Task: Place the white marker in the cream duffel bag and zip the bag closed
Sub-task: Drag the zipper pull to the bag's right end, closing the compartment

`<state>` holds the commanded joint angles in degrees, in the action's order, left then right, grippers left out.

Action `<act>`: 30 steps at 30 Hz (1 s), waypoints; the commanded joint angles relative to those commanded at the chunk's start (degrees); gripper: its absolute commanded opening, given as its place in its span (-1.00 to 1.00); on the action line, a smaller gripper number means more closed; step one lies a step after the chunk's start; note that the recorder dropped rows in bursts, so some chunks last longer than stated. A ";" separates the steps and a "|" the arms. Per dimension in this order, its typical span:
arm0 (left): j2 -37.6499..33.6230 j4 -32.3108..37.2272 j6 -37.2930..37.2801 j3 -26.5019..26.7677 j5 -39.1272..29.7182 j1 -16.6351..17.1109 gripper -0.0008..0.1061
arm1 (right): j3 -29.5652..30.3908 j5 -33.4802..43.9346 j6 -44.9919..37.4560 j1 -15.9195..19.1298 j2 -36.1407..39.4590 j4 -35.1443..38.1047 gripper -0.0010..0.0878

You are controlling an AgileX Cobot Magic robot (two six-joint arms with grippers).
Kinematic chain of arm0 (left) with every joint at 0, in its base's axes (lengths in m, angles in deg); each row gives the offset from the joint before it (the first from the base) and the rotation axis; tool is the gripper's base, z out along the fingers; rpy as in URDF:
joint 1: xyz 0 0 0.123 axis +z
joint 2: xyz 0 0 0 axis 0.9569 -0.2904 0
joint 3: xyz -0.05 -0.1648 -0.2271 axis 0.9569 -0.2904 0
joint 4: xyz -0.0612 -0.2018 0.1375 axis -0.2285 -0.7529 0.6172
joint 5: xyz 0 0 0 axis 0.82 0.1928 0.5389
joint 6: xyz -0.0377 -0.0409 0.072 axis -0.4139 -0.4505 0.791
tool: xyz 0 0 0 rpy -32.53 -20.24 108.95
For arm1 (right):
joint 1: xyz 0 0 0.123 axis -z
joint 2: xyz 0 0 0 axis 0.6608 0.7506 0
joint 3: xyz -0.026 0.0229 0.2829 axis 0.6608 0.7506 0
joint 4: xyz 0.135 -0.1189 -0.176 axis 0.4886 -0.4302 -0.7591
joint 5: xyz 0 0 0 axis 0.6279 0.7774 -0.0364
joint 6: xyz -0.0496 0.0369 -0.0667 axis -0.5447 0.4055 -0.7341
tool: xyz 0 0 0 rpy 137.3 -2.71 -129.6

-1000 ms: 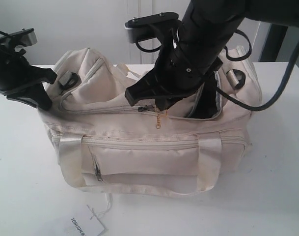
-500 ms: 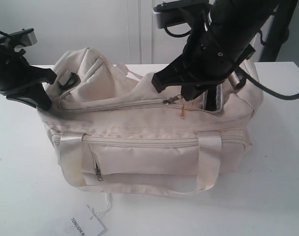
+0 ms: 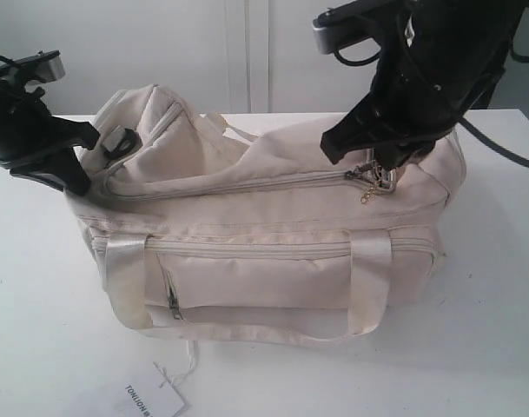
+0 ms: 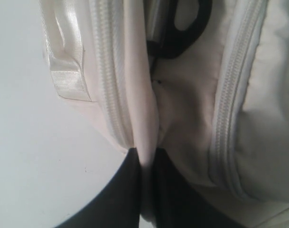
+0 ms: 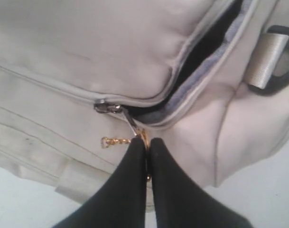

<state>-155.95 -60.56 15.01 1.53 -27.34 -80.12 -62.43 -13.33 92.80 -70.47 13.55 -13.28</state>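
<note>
cream bag [image 3: 264, 261] sits on white table [image 3: 38, 347]. Top zip mostly shut, short gap open at its right end. right claw [image 5: 148, 145] clamped tight on gold chain pull [image 5: 116, 140]. left claw [image 4: 145, 159] closed, pinching a fabric fold at the bag's left end.

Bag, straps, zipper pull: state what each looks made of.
Bag: soft matte cream cloth, likely a woven synthetic; it sags and creases.
Straps: glossier cream webbing, perhaps satin or coated; they catch the light.
Pull: gold-coloured metal, apparently; small shiny chain links.
</note>
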 joint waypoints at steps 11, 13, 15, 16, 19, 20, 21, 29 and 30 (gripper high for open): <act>0.00 0.00 0.00 0.00 -0.23 0.00 -0.99 | 0.00 0.00 3.25 2.28 0.00 -5.69 -0.98; 0.00 0.00 0.00 0.00 -0.23 0.00 -0.99 | 0.00 0.00 4.68 2.66 0.00 -7.40 -0.98; 0.00 0.00 0.00 0.00 -0.23 0.00 -0.99 | 0.00 0.00 5.11 3.18 0.00 -7.51 -0.98; 0.00 0.00 0.00 0.00 -0.23 0.00 -0.99 | 0.00 0.00 5.11 3.40 0.00 -7.51 -0.98; 0.00 0.00 0.00 0.00 -0.23 0.00 -0.99 | 0.00 -0.30 5.51 3.91 0.00 -7.29 -0.98; 0.00 0.00 0.00 0.00 -0.23 0.00 -0.99 | 0.00 -0.60 5.51 3.89 0.00 -6.85 -0.98; 0.00 0.00 0.00 0.00 -0.23 0.00 -0.99 | 0.00 -1.04 5.51 3.94 0.00 -6.25 -0.98; 0.00 -0.23 -0.08 0.00 -0.23 0.00 -0.99 | 0.00 -3.47 5.51 3.94 0.00 -1.61 -0.98; 0.00 -0.22 -0.33 0.00 0.03 0.00 -0.98 | 0.00 -3.55 5.51 3.94 0.00 -1.22 -0.98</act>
<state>-155.95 -60.78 14.68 1.53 -27.31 -80.12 -62.43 -16.88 98.31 -66.53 13.55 -14.50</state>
